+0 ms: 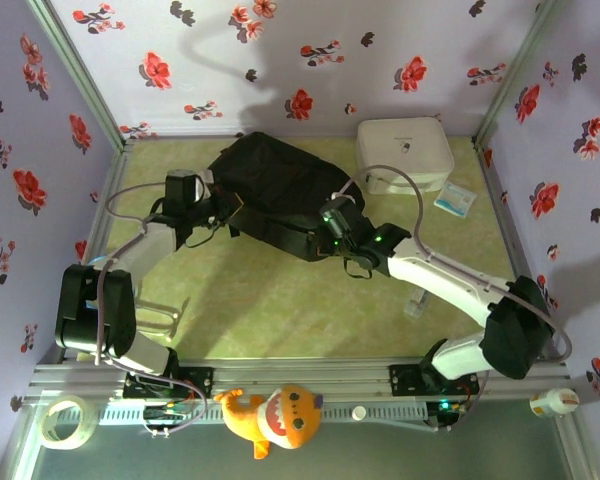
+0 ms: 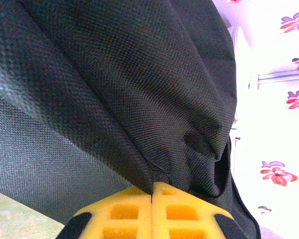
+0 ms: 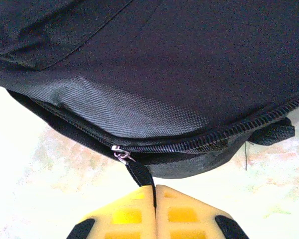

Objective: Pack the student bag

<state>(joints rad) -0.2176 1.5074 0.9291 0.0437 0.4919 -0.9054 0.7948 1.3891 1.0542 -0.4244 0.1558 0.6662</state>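
Yellow jaws pinch student bag (image 1: 275, 190) fabric and zipper pull (image 3: 138, 174).

Our white-and-black left arm (image 1: 145, 248) and right arm (image 1: 442, 280) stretch forward, angling inward; our left gripper (image 2: 153, 186) and right gripper (image 3: 154, 188) each press yellow latticed pads (image 2: 124, 211) together.

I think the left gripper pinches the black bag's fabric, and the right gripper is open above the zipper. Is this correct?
Not quite: the right gripper is shut on the black zipper pull tab, as the right wrist view shows. The left gripper does pinch the fabric of the student bag.
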